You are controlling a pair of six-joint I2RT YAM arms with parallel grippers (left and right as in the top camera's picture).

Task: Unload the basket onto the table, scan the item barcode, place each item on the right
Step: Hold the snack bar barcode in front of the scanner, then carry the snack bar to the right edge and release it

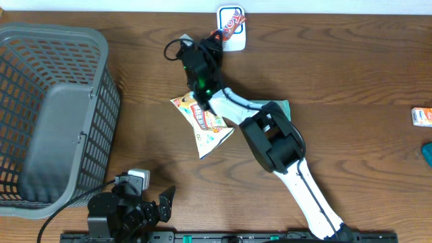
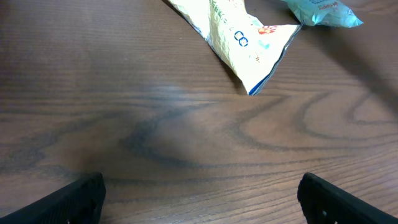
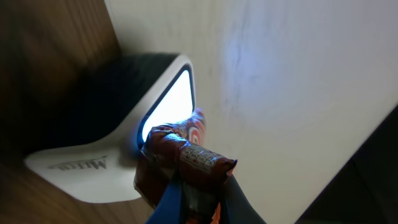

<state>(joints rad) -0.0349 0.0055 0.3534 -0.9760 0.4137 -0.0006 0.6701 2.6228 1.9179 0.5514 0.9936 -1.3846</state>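
Note:
My right gripper (image 3: 199, 196) is shut on the item, a brown and red snack packet (image 3: 186, 158), pinched between its blue-taped fingers (image 3: 169, 202). The packet is held up right in front of the lit window of the white barcode scanner (image 3: 81, 174). From overhead, the packet (image 1: 234, 24) sits over the scanner (image 1: 233, 44) at the table's far edge, with the right gripper (image 1: 217, 39) just left of it. My left gripper (image 2: 201, 199) stands open over bare wood near the front edge (image 1: 162, 202), with nothing in it.
A yellow-white snack bag (image 1: 202, 125) and a teal packet (image 1: 283, 106) lie mid-table under the right arm. A grey basket (image 1: 54, 108) fills the left side. A small orange-white pack (image 1: 422, 116) lies at the right edge.

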